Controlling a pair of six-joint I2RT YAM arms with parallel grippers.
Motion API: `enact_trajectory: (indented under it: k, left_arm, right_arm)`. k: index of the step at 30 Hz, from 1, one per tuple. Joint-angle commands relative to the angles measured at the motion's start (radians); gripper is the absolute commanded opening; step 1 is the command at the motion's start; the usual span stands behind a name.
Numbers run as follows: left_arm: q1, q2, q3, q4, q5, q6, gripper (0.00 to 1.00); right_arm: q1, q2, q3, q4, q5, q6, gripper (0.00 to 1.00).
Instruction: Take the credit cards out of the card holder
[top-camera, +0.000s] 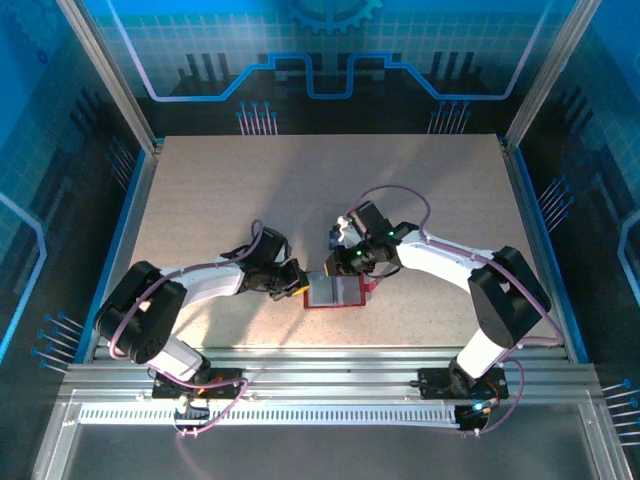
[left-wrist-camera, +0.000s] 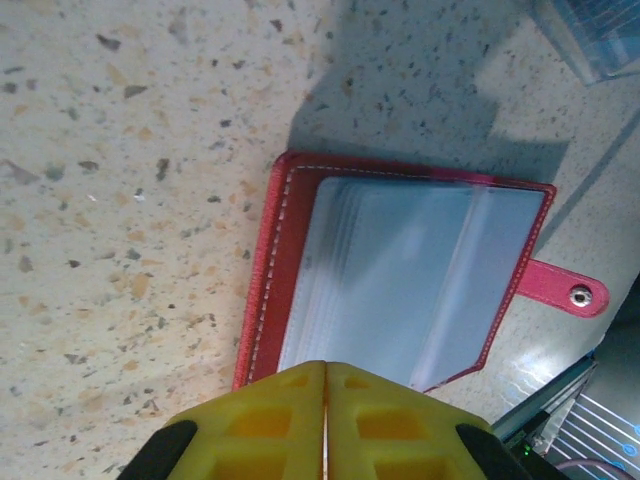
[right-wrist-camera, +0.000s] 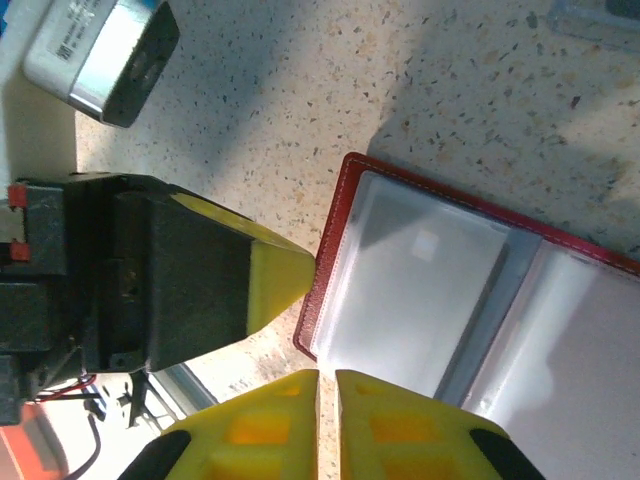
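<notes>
holder open flat, a gripper at each side

the card holder (top-camera: 335, 292) lies open on the table (top-camera: 200, 200), its long axis running left to right. my left gripper (left-wrist-camera: 325, 365), fingers pressed together, sits at its left edge. my right gripper (right-wrist-camera: 327, 372), a bare slit with nothing in it, hangs at its far side. no credit cards show in the pockets.

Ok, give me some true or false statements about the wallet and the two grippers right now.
1. The wallet lies open on the table. True.
2. The wallet is blue. False: its cover is red.
3. The left gripper is shut. True.
4. The right gripper gapes wide. False: it is all but shut.
5. The wallet sits at the table's far edge. False: it lies toward the near edge, between the grippers.
</notes>
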Motion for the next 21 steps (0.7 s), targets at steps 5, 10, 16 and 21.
enact_trajectory:
  k: [5, 10, 16, 21]
  left_arm:
    - [-0.007, 0.033, -0.012, -0.040, -0.020, 0.031, 0.07]
    - [-0.007, 0.036, -0.013, -0.060, -0.038, 0.044, 0.07]
    - [-0.008, 0.058, -0.013, -0.046, -0.034, 0.044, 0.07]
    - [-0.007, 0.071, 0.004, -0.067, -0.042, 0.056, 0.07]
  right_arm:
    - [0.011, 0.058, -0.007, 0.046, -0.067, 0.086, 0.18]
    - [0.010, 0.095, -0.003, 0.044, -0.087, 0.106, 0.20]
    - [0.011, 0.118, -0.002, 0.056, -0.097, 0.119, 0.20]
    - [0.010, 0.137, -0.002, 0.058, -0.114, 0.123, 0.20]
